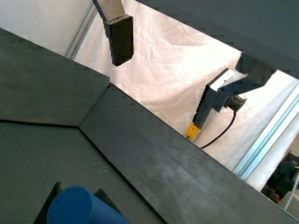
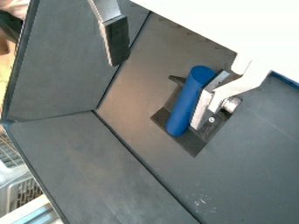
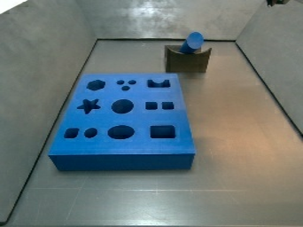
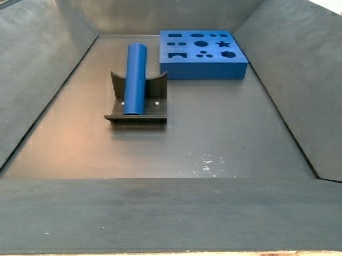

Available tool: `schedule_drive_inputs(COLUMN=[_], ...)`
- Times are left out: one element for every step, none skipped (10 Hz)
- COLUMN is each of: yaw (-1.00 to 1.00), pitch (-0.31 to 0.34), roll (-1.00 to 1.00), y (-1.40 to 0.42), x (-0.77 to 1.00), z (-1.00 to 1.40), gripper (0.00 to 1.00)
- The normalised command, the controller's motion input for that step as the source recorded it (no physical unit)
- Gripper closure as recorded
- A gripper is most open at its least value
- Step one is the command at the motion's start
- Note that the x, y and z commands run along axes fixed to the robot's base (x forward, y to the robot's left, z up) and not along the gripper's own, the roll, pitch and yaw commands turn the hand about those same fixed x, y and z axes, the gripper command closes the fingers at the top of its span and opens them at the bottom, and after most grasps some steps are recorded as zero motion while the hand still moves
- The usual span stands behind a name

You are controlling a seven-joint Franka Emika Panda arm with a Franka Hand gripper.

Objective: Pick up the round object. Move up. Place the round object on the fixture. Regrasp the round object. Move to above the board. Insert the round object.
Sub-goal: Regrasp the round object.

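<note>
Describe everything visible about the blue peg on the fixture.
The blue peg is a plain, smooth cylinder, plastic-looking, several times longer than wide, with flat round ends. It lies lengthwise in the curved notch of the dark fixture, resting there and overhanging it; nothing else touches it. It sits apart from the blue board. The gripper is off it, with both fingers plainly showing.

No apparent legible text anywhere.
</note>
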Motion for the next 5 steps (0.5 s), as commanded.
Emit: schedule_drive_inputs(yaw=[0.21,0.23,0.20,0.19,0.16], pitch=[0.011,0.033,0.021,-0.006,-0.057], roll=[0.17,0.11,0.11,0.11,0.09], y=[-0.05,0.04,0.04,0.04,0.03], x=[0.09,0.04,0.04,0.05,0.06], z=[-0.01,-1.00,-1.00,-1.00,-1.00], gripper=[0.00,0.00,0.00,0.00,0.00])
